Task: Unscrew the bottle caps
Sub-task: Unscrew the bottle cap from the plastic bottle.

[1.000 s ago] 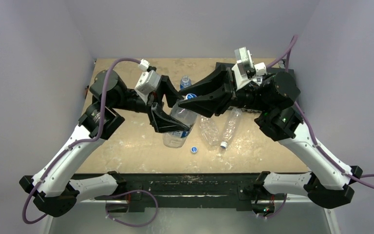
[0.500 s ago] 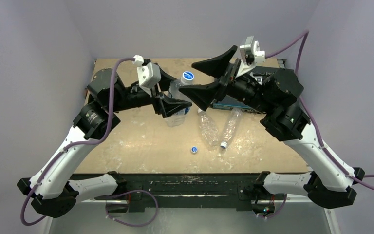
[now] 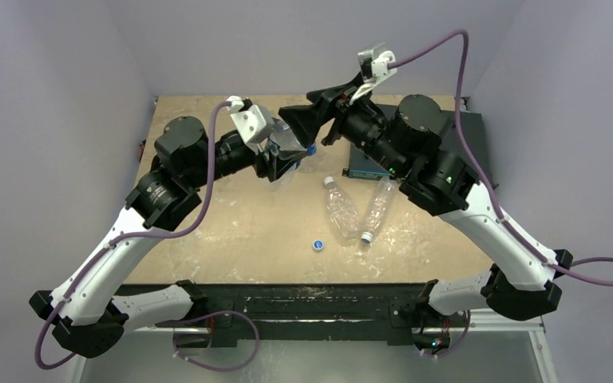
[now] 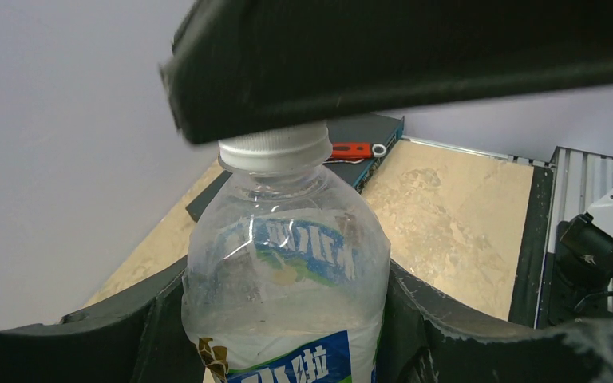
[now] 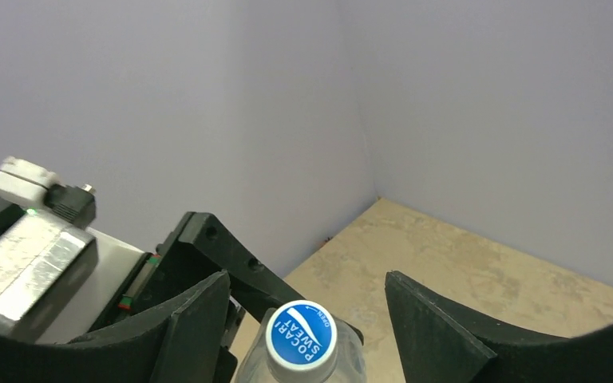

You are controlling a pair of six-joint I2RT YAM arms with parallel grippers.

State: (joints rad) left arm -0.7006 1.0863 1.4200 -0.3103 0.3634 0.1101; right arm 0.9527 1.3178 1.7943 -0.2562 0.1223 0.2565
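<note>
Left gripper [image 4: 286,331] is closed on the labelled bottle [image 4: 286,255], holding it over the far middle of the bench [image 3: 231,227]. Right gripper [image 5: 307,283] is open. I see its jaws either side of the blue cap [image 5: 301,339], not touching it. The cap sits on the bottle.

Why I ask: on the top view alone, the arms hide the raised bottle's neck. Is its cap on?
Observer: Yes. The left wrist view shows the cap seated on the neck of the bottle.
Operator: Is it gripped from above?
Observer: No. The right wrist view shows the right pincer open, a gap either side of the cap.
Operator: And the bottle's body?
Observer: The left pincer is shut on it from both sides.
</note>
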